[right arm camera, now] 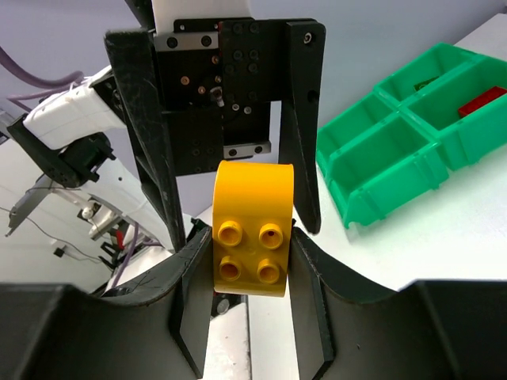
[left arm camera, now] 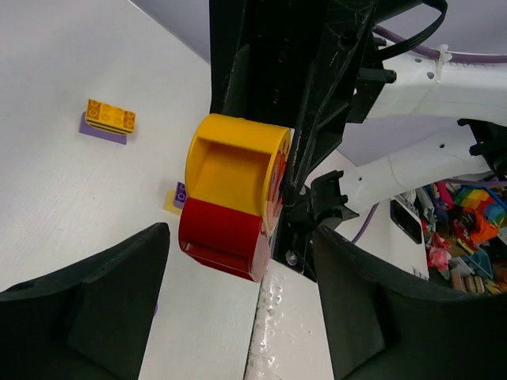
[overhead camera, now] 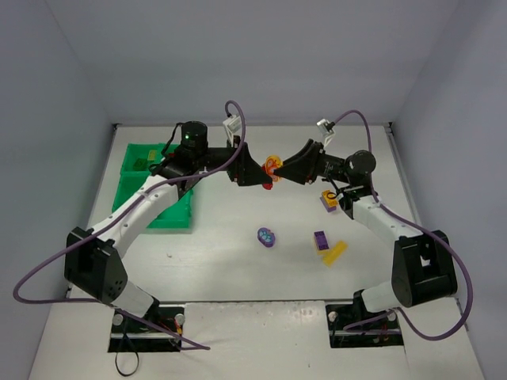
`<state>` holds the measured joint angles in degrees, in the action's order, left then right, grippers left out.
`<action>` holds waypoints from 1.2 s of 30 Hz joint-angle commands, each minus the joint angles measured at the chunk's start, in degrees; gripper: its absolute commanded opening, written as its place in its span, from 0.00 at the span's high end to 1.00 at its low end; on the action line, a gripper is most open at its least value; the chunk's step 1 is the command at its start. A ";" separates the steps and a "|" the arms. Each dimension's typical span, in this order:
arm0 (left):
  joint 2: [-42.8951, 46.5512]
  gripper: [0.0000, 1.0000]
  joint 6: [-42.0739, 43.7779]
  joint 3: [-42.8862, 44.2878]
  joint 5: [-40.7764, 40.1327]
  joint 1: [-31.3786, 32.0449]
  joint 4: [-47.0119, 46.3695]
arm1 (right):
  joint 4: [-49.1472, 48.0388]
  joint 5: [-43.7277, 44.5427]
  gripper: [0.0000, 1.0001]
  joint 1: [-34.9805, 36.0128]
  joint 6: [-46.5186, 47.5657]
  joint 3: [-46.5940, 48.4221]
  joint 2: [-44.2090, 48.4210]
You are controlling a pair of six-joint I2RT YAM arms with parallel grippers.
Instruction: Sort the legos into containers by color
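Note:
My right gripper point(overhead camera: 285, 171) is shut on a yellow rounded brick point(right arm camera: 252, 237) with four studs, held above the table at the middle back. In the left wrist view a red brick point(left arm camera: 220, 239) is joined to this yellow brick point(left arm camera: 234, 170). My left gripper point(overhead camera: 258, 174) faces it, open, with its fingers point(right arm camera: 150, 127) on either side of the pair and not touching it. The green four-compartment tray point(overhead camera: 170, 215) stands at the back left, and its rim also shows in the right wrist view point(right arm camera: 372, 190). It holds a red brick point(right arm camera: 481, 101).
On the table lie a purple oval piece point(overhead camera: 267, 237), a purple brick point(overhead camera: 321, 239), a yellow brick point(overhead camera: 334, 252) and an orange-on-purple brick point(overhead camera: 329, 199), which also shows in the left wrist view point(left arm camera: 109, 120). White walls enclose the table at the back and sides.

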<state>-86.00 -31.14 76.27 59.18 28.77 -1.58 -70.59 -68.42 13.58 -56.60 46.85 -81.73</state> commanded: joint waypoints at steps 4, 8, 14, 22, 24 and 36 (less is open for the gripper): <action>0.22 0.47 -0.86 3.18 3.05 1.11 -7.20 | -14.05 -1.19 1.00 0.21 -4.48 1.84 0.52; 0.39 0.78 -1.12 3.18 3.66 1.11 -7.73 | -14.23 -1.27 1.00 0.13 -4.57 1.75 0.35; 1.18 1.00 -0.51 2.74 5.77 1.02 -7.73 | -14.49 -1.10 1.00 -1.01 -4.66 0.62 0.44; 2.76 1.00 2.48 -0.15 8.23 -1.69 -5.19 | -19.15 -1.10 1.00 -6.02 -7.91 -2.29 0.96; 3.46 1.00 3.27 -0.94 8.41 -2.75 -4.22 | -18.80 -1.62 1.00 -6.99 -7.91 -3.16 1.05; -2.23 1.00 17.15 11.07 -29.95 -15.77 25.12 | 35.39 2.66 1.00 -8.84 29.64 2.53 8.78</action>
<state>-85.71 -20.88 77.73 49.01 14.22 14.13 -53.19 -68.71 4.91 -46.04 43.62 -78.11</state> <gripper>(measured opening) 0.304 0.337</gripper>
